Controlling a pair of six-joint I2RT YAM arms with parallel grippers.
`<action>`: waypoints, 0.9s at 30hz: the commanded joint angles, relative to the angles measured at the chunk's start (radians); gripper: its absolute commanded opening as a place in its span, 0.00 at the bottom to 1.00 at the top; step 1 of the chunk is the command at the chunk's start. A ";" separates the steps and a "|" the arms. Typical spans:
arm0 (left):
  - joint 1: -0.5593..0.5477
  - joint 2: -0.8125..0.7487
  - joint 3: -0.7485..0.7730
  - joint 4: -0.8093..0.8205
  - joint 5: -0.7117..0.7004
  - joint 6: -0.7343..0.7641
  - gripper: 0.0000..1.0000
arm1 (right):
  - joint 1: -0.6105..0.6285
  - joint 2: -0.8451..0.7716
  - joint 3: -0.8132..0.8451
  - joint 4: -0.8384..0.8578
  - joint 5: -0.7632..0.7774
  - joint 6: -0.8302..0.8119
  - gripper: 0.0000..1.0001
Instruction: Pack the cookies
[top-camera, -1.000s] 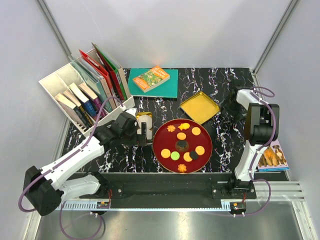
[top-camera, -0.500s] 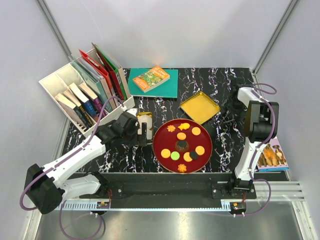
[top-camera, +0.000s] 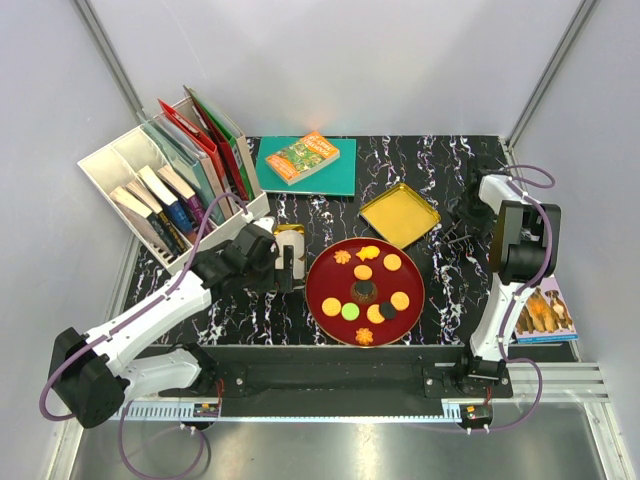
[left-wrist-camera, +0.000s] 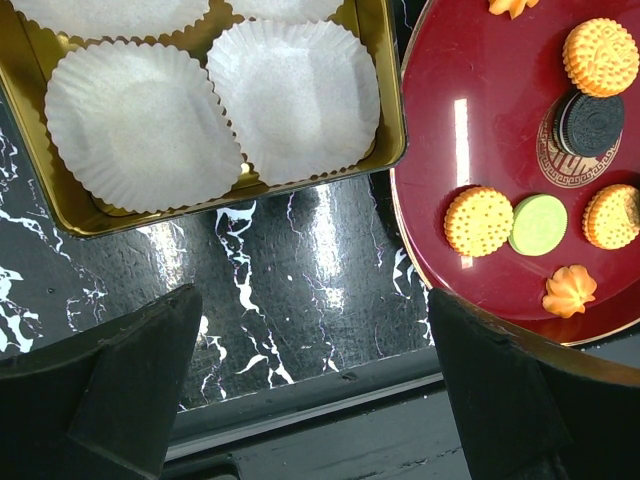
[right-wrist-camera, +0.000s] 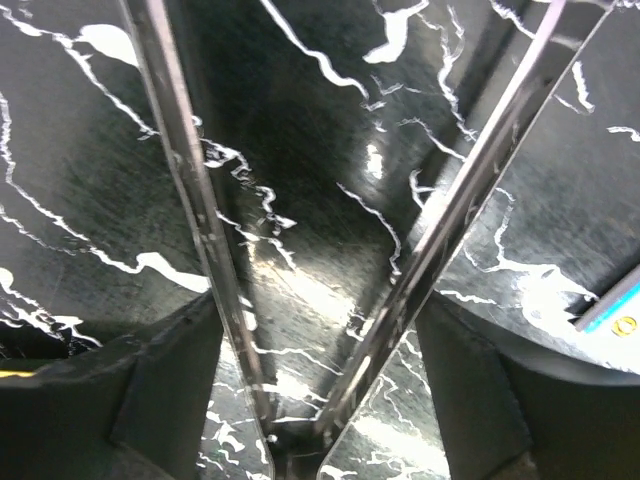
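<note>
Two tools show. The left tool (left-wrist-camera: 320, 400), fingers apart and holding nothing, hovers over the bench (left-wrist-camera: 300, 270). A gold tin (left-wrist-camera: 392, 110) of paper cups (left-wrist-camera: 290, 95) lies at 11 o'clock, and the cookies (left-wrist-camera: 478, 221) sit on the red plate (left-wrist-camera: 470, 70) at 2 o'clock. The right tool (right-wrist-camera: 315, 335) is closing around spread metal tongs (right-wrist-camera: 190, 170).
</note>
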 joint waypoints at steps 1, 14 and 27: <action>0.002 -0.016 -0.013 0.021 0.007 -0.009 0.99 | -0.004 0.027 -0.062 -0.035 -0.008 -0.031 0.77; 0.002 -0.043 -0.023 0.010 0.007 -0.009 0.99 | -0.006 0.015 -0.117 -0.032 -0.059 -0.016 0.52; 0.002 -0.019 -0.003 0.010 0.016 -0.006 0.99 | -0.006 -0.272 -0.174 -0.046 -0.048 -0.051 0.35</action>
